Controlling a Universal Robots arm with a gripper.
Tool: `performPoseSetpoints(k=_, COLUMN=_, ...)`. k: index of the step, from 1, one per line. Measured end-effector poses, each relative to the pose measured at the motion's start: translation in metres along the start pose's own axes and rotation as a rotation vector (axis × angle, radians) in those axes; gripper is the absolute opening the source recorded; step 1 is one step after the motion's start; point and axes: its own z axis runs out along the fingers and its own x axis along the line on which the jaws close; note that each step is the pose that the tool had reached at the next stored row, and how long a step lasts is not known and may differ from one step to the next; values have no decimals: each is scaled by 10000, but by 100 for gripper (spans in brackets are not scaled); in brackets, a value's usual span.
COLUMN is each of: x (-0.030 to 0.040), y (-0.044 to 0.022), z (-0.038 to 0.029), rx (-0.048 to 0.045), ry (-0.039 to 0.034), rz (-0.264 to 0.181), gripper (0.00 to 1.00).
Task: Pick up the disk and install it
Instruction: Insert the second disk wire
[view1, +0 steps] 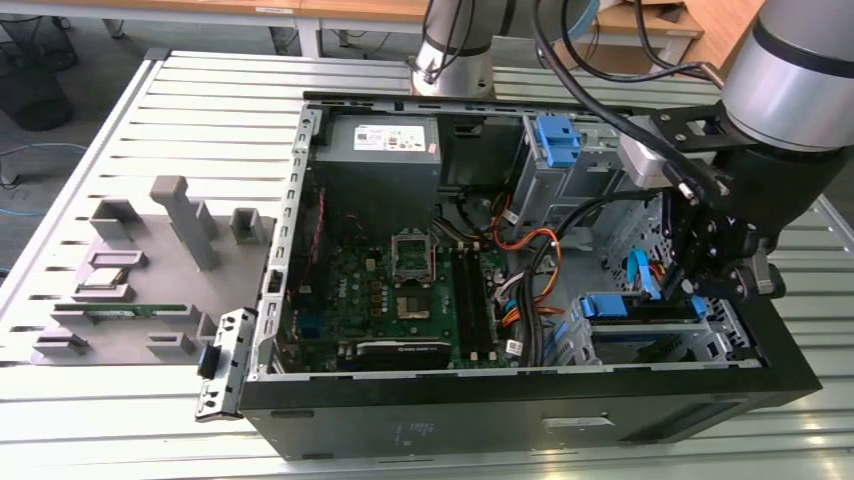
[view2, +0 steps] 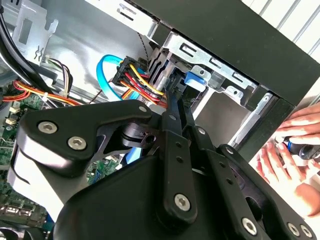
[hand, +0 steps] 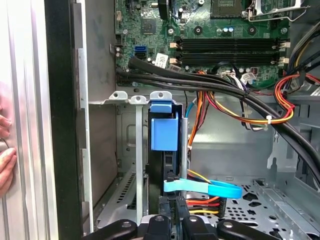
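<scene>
The disk (hand: 164, 131) stands edge-on inside the metal drive cage (hand: 125, 98) at the case's front corner. Its blue carrier frame faces the camera, and its dark body runs toward my fingers. In the exterior view the blue carrier (view1: 621, 305) sits in the cage at the right. My gripper (hand: 174, 214) reaches down into the case right at the disk's near end. The fingers lie close together and look almost shut, with something thin between them. In the second wrist view the gripper (view2: 173, 94) ends beside the blue carrier tab (view2: 195, 80).
A light blue flat cable (hand: 202, 188) and red, yellow and orange wires (hand: 235, 112) cross close to the fingers. A taller blue bracket (view1: 558, 140) stands on the upper cage. A person's hands (view2: 295, 150) rest outside the case wall. A grey parts tray (view1: 134, 290) lies at the exterior view's left.
</scene>
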Motion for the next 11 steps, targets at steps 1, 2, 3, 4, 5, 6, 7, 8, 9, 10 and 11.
performPoseSetpoints(k=1, x=0, y=1, z=2, rx=6, ry=-1, rz=1, gripper=16)
performPoseSetpoints(k=2, x=0, y=2, z=4, rx=13, ry=-2, rz=3, gripper=16)
performPoseSetpoints(k=3, x=0, y=2, z=5, rx=20, ry=-1, rz=3, gripper=16)
performPoseSetpoints(k=4, x=0, y=3, z=6, rx=26, ry=-1, rz=3, gripper=16)
performPoseSetpoints(k=5, x=0, y=4, z=7, rx=31, ry=-1, rz=4, gripper=16)
performPoseSetpoints(k=6, x=0, y=6, z=7, rx=35, ry=-1, rz=4, gripper=16)
performPoseSetpoints(k=7, x=0, y=8, z=8, rx=39, ry=-1, rz=5, gripper=16)
performPoseSetpoints(k=8, x=0, y=11, z=9, rx=46, ry=-2, rz=6, gripper=16)
performPoseSetpoints(k=9, x=0, y=13, z=9, rx=52, ry=-3, rz=6, gripper=16)
performPoseSetpoints(k=10, x=0, y=15, z=10, rx=57, ry=-3, rz=5, gripper=16)
performPoseSetpoints(k=11, x=0, y=18, z=10, rx=62, ry=-3, rz=6, gripper=16)
